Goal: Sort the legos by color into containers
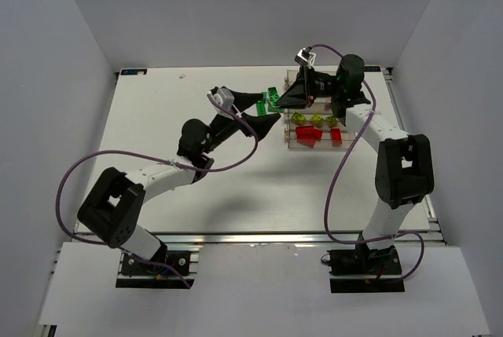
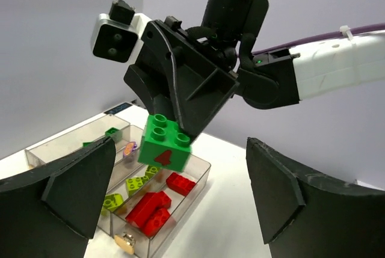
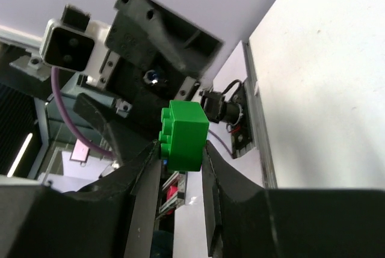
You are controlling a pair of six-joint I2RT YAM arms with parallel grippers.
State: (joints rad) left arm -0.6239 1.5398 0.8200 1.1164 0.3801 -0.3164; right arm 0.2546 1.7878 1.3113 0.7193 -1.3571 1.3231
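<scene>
Top external view: both hands meet over the far middle of the desk (image 1: 196,188), the left one coming in from the left and the right one bent over the bins.
Left hand (image 1: 266,115): fingers spread wide with nothing between them. It is just beside the held brick and not touching it.
Green brick (image 2: 163,144): in the air, pinched by the right hand. It has four studs on top, sits slightly tilted, and carries a red mark on one side face. In the left wrist view it shows in front of the containers, but it hangs just beside them and no bin lies under it.
Right hand (image 3: 180,153): narrow and closed on the green brick. Only one end of the brick sits between the fingers, and most of it sticks out.
Containers (image 2: 201,177): clear bins joined side by side, on the desk right of centre, below the right hand.
Bin contents, left wrist view: a dark green piece (image 2: 112,132) in the farthest bin, a purple piece (image 2: 129,150) next, then yellow-green bricks (image 2: 135,186), and red bricks (image 2: 153,207) in the nearest.
Handling, as a judgement: the brick should be very light, rigid and smooth-walled. It will not deform or break, but it may pivot or squirt out of a shallow pinch.
Where to hold, as a judgement: across two flat opposite side walls, mid-height and below the studs, with the fingers square to the faces.
Risk, as a judgement: released from this height, so light a brick may bounce into a neighbouring bin.
</scene>
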